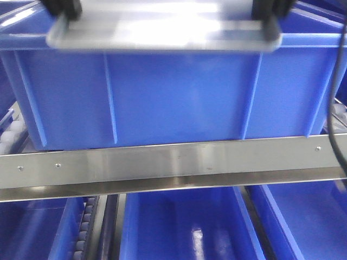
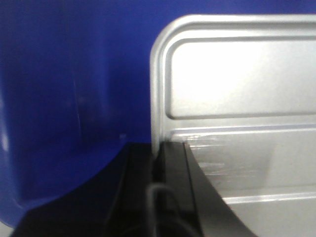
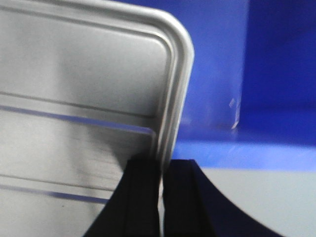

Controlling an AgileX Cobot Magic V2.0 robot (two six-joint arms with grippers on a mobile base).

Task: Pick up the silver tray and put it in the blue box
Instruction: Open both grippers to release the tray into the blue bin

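Note:
The silver tray (image 1: 162, 27) hangs level just above the blue box's (image 1: 173, 97) front rim, at the top of the front view. My left gripper (image 1: 64, 8) is shut on its left rim and my right gripper (image 1: 271, 8) is shut on its right rim. In the left wrist view the silver tray (image 2: 237, 89) shows its raised lines, with my left gripper (image 2: 159, 153) clamped on its rim over the blue box (image 2: 64, 98). In the right wrist view my right gripper (image 3: 160, 165) pinches the rim of the silver tray (image 3: 84, 89), with the blue box (image 3: 266, 74) behind it.
A steel shelf rail (image 1: 173, 162) runs across below the box. More blue crates (image 1: 184, 227) stand on the lower level. White rollers (image 1: 13, 132) line the left side. A black cable (image 1: 339, 97) hangs at the right edge.

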